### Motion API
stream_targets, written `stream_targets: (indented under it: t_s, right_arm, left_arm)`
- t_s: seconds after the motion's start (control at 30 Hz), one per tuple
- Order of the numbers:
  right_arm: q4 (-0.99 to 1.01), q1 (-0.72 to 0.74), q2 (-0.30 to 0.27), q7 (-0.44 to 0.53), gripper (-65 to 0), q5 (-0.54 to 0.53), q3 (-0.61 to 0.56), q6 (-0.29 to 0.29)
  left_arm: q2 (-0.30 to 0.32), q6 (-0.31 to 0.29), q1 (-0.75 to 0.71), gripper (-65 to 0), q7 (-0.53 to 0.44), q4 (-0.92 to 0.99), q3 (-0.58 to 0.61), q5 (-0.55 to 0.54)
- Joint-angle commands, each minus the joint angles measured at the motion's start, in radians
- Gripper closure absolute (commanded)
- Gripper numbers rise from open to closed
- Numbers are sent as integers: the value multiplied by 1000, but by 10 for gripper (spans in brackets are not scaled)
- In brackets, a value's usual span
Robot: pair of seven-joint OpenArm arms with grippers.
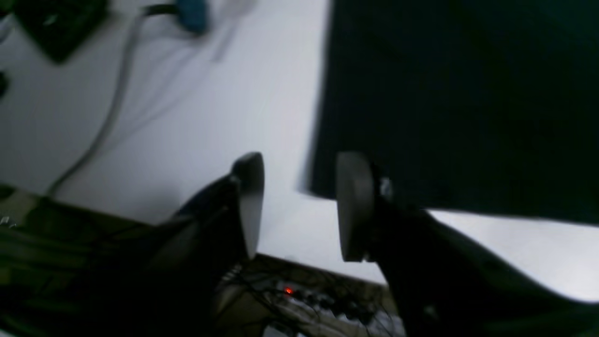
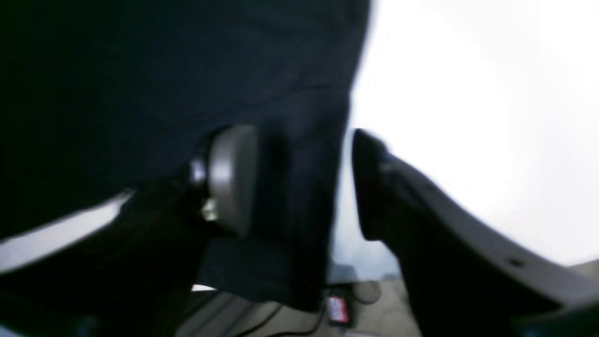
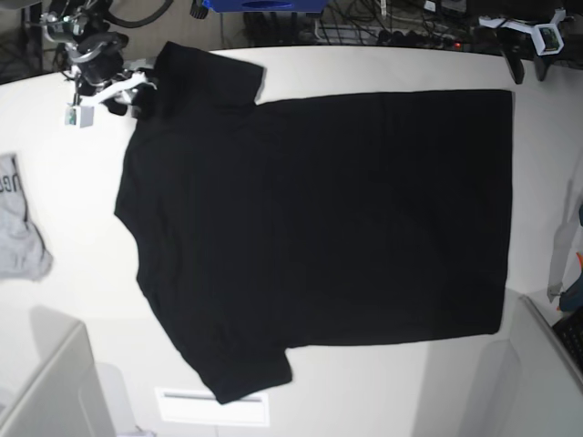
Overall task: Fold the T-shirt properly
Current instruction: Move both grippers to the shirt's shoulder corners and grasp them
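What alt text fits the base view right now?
A black T-shirt lies spread flat, plain side up, on a white table. The right hand sits at its upper sleeve; the left hand hovers near the hem corner.

A robotics lab, by the look of it: a bare white desk, a tangle of cables and a power strip with a red light along its far edge.
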State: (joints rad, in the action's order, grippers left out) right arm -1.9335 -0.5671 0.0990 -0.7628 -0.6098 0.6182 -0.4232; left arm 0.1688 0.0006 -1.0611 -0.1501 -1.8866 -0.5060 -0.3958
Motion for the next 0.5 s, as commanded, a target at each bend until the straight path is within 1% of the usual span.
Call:
stream_targets:
  t_s: [0.0,0.03,0.07,0.13,0.17,0.23,0.33,0.37,0.47]
  right_arm:
    - [-1,-4,-18,12,-333,-20,4,-6]
    - [13,6,-23,7,-335,-20,4,-6]
    - [33,14,-26,7,-339,-20,4,-6]
    - [76,17,-45,7,-339,-22,1,-6]
    - [92,17,-52,7,-341,-22,-5,-7]
    - [122,28,-54,6,-341,-22,-7,-7]
    - [200,42,-55,6,-341,-22,-8,-7]
    - [217,45,-58,6,-341,-22,-8,-7]
    - [237,43,-58,-10,-341,-22,-14,-12]
  left_arm:
    - [2,3,-11,-258,-21,14,-18,-2]
    - [2,0,-3,-258,-24,40,-24,-2]
    - [2,-15,6,-258,-26,66,-27,-4]
    - [-1,-70,22,-258,-26,106,-46,-7]
    - [-4,-100,29,-258,-26,121,-55,-25]
    - [-2,-139,35,-260,-19,150,-78,-110]
    - [5,-170,35,-265,-18,183,-98,-254]
    - [15,-175,35,-265,-18,189,-98,-275]
    - [30,-176,38,-265,-18,195,-93,-279]
